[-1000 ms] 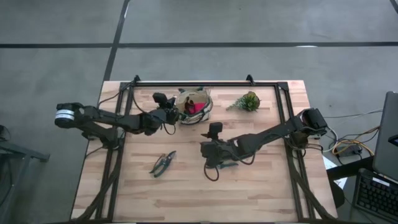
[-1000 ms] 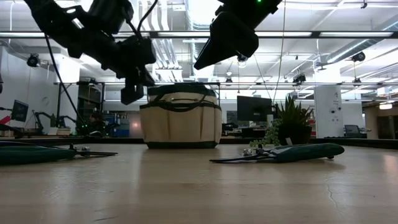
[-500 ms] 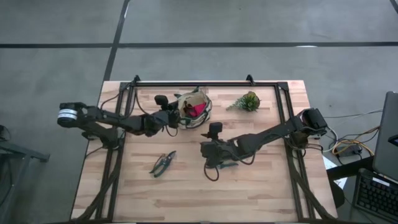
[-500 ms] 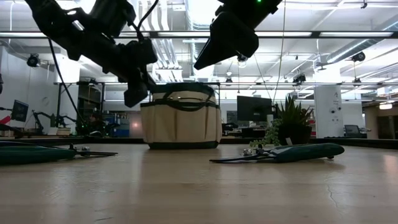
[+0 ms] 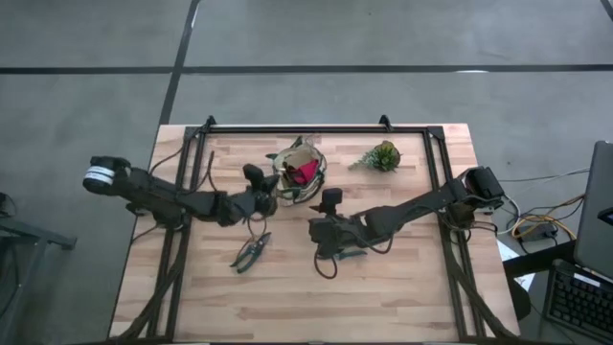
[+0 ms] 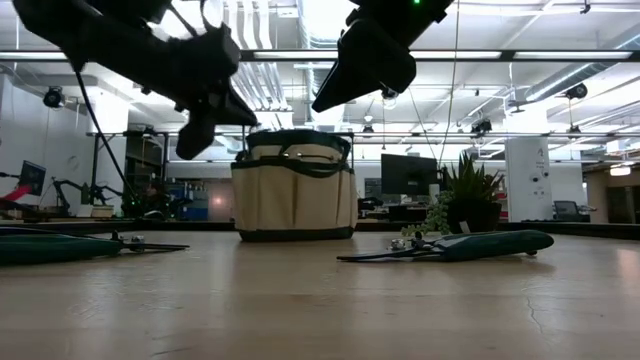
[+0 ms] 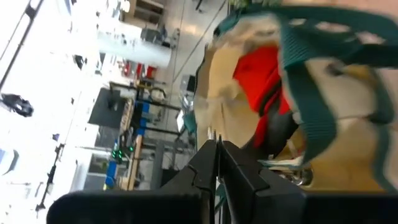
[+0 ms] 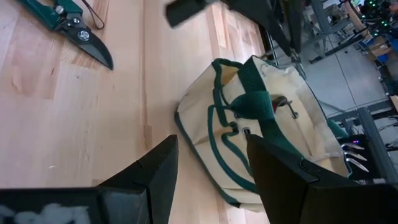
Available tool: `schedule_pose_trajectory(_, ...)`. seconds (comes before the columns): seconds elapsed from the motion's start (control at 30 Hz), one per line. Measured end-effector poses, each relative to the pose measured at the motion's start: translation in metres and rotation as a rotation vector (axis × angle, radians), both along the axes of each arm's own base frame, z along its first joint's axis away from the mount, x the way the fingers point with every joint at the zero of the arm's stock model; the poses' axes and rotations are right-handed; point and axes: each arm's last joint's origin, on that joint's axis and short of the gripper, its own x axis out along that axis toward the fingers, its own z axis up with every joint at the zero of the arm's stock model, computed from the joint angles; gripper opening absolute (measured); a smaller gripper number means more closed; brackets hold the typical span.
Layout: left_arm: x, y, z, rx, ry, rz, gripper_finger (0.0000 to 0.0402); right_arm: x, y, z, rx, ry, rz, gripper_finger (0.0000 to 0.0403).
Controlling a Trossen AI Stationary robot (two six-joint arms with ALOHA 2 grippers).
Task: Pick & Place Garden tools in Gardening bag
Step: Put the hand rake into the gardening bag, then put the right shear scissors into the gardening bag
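The tan gardening bag (image 5: 300, 172) with green trim stands on its base at the table's far middle, a red piece (image 5: 305, 171) inside it. My left gripper (image 5: 270, 195) hangs shut and empty just off the bag's near-left side, above the table. One pair of pruning shears (image 5: 251, 251) lies flat on the table nearer the front. A second pair with green handles (image 5: 352, 252) lies under my right arm. My right gripper (image 5: 316, 233) hovers open and empty above the table's middle.
A small green plant (image 5: 381, 155) stands at the far right of the table. A black frame (image 5: 306, 129) runs around the work area. Bare wood lies along the near edge (image 5: 306, 307).
My left gripper has drawn back from the bag's rim toward the table's near edge, swinging sideways while staying shut. My right arm has kept still.
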Motion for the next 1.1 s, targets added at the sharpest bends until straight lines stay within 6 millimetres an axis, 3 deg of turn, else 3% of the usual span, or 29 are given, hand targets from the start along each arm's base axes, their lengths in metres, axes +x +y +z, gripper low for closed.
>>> schedule_pose_trajectory(0.27, -0.008, -0.038, 0.0, 0.024, -0.017, -0.06, 0.0023, 0.0, 0.0, 0.0, -0.001, -0.001, 0.0, 0.0187)
schedule_pose_trajectory(0.63, -0.005, -0.047, 0.002, -0.157, -0.121, -0.222, 0.0031, 0.001, -0.001, 0.001, -0.004, -0.006, -0.001, 0.0187)
schedule_pose_trajectory(0.97, -0.003, -0.047, 0.005, -0.203, -0.183, -0.23, 0.0117, 0.001, -0.001, 0.001, -0.005, -0.005, 0.0, 0.0187)
schedule_pose_trajectory(1.1, -0.002, -0.049, 0.014, -0.264, -0.284, -0.228, 0.0153, -0.002, -0.001, -0.002, -0.009, 0.026, -0.002, 0.0187)
